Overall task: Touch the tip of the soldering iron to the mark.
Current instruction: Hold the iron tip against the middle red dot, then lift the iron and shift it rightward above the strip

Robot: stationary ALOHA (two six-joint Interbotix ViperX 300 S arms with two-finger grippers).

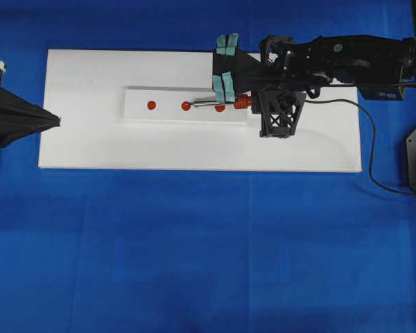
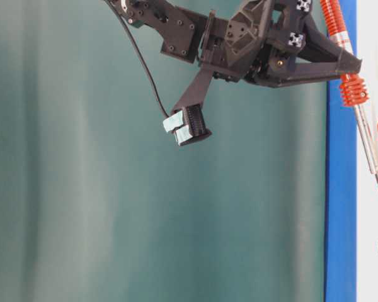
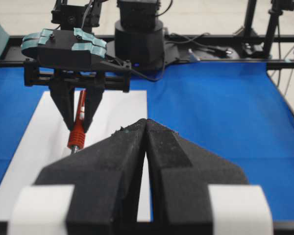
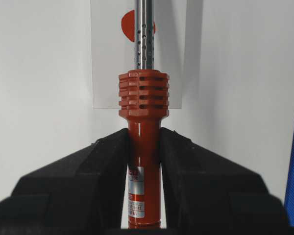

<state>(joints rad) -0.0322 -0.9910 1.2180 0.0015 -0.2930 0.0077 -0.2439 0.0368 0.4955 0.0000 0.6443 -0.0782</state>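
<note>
Right gripper (image 4: pixel 144 161) clamped on iron (image 4: pixel 143 122); tip at middle mark (image 1: pixel 186 105) on block (image 1: pixel 139 114). Left gripper (image 3: pixel 146 142) pressed together, well apart.

My desk (image 1: pixel 194 250) is covered in bright blue, and a large flat white board (image 1: pixel 90 146) lies directly on it, long side running left to right in the overhead view. On that board rests a smaller white rectangular block (image 1: pixel 166 114) with three red dots in a row, the mark (image 1: pixel 186 105) being the middle one. A black cord (image 1: pixel 374 173) trails over the blue surface at the right.
</note>
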